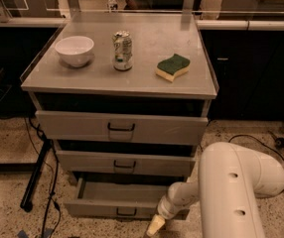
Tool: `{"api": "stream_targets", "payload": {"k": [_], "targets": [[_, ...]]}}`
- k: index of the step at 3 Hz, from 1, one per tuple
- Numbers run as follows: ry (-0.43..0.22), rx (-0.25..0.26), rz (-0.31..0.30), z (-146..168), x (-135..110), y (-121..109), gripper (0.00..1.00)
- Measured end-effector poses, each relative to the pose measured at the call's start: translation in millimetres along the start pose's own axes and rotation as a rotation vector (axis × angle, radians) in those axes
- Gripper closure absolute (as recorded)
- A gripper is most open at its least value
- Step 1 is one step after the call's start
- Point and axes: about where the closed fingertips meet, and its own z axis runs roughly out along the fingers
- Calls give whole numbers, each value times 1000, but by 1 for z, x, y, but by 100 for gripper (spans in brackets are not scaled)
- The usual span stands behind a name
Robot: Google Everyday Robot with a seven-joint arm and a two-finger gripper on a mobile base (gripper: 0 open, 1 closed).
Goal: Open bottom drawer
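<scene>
Bottom drawer [98, 209] — lower centre of frame, lowest of three grey fronts, standing pulled out with its plain grey interior showing; small black handle [126, 212] on the front.
End effector [155, 226] — bottom centre, at the right end of that drawer front, on a white arm [231, 192]; apart or together cannot be told.
Desk [147, 38] top — white bowl [75, 50], can [122, 50], green-and-yellow sponge [173, 67], left to right.

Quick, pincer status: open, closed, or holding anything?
Pincer: cannot be told. It is low, by the right front of the bottom drawer, which stands pulled out.
</scene>
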Motion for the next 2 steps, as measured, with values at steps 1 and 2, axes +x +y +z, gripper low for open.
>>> {"api": "stream_targets", "payload": {"k": [1,2], "targets": [[40,-40,-10,14,10,8,0],[48,-47,-9,-6,28,21,0]]}}
